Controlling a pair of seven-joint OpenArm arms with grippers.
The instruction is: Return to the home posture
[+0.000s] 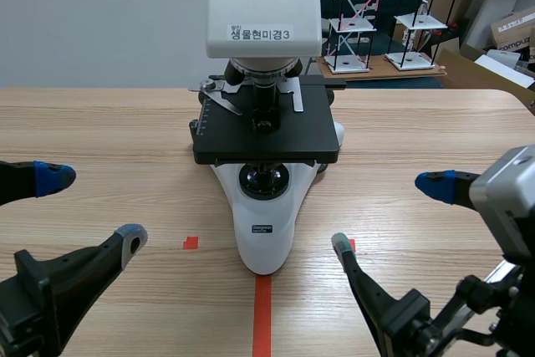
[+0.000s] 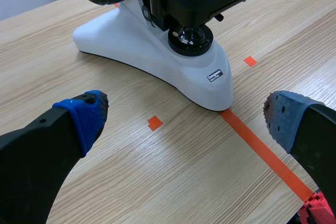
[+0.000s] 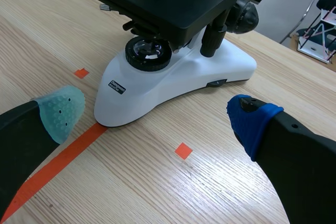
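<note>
Two grippers spread wide and empty, microscope ahead of both.
The left gripper (image 1: 92, 208) had its fingers far apart and gripped nothing; the right gripper (image 1: 389, 215) stood the same way, also with nothing in hold. The microscope (image 1: 266, 206) stood upright on the wooden table (image 1: 100, 123), ahead of each pair of fingers and touched by none. Its white base lay just beyond the gap between each gripper's fingers. A tape line (image 1: 262, 315) ran from the foot of the base back between the two grippers. One small tape square (image 2: 154, 123) lay between the left fingers.
</note>
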